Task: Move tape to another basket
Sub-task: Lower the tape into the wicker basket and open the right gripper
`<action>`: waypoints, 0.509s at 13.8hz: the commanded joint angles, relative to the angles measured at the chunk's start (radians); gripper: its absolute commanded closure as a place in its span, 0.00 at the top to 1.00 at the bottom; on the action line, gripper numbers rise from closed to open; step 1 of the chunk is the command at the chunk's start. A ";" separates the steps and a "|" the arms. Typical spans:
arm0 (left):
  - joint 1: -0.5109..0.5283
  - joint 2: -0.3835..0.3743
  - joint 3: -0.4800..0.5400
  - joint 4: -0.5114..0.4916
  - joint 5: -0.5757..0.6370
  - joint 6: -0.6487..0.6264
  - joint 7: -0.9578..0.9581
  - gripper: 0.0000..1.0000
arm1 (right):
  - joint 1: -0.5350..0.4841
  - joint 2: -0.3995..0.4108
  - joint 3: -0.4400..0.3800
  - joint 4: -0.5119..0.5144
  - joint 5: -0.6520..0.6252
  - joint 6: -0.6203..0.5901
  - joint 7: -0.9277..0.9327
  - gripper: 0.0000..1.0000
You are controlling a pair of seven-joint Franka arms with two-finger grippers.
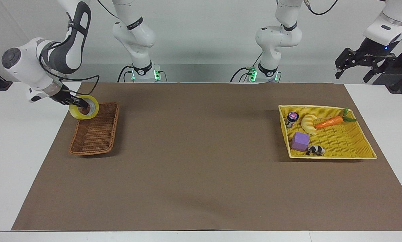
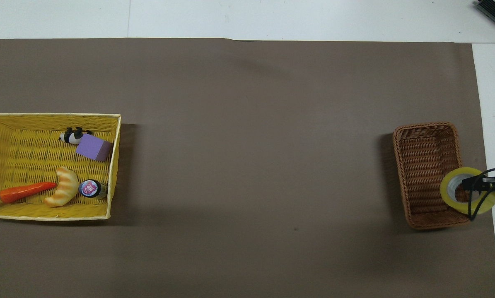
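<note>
Right gripper (image 1: 80,103): holding up the tape (image 1: 84,107), its fingers shut and hooked through the core; the roll hangs tilted from it.
Tape position: held in the air over the corner of the brown wicker basket (image 1: 95,132) that lies nearest the robots and toward the right arm's end of the table. In the overhead view the tape (image 2: 469,190) overlaps that rim and part of it hangs outside the basket (image 2: 431,174).
Left gripper (image 1: 364,65): waiting, raised clear of the table's left-arm end, fingers spread, empty.
Yellow basket (image 1: 355,148): holds a carrot (image 1: 330,121), croissant toy (image 1: 309,123), purple block (image 1: 300,141), panda figure (image 1: 315,150) and small jar (image 1: 292,119); undisturbed.
Step in hand: placement, judged nearly complete.
Recommended execution: bring the roll inward over the basket floor before release, since a drop from here could land on the rim and tip out. Lower until close to the weave, then part the fingers and withdraw along the core's axis, to avoid dragging the roll.
Risk: the roll may turn on its edge if released tilted.
</note>
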 commanded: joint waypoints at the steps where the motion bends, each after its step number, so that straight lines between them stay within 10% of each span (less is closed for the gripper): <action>1: -0.002 -0.015 -0.002 -0.011 0.016 -0.008 0.009 1.00 | -0.009 0.002 0.018 -0.017 -0.021 0.031 -0.012 0.00; 5: -0.002 -0.015 -0.002 -0.011 0.016 -0.008 0.009 1.00 | 0.011 0.048 0.021 -0.022 -0.016 0.068 -0.012 0.03; 7: -0.002 -0.015 -0.002 -0.012 0.016 -0.008 0.009 1.00 | 0.022 0.057 0.021 -0.022 -0.016 0.068 -0.012 0.73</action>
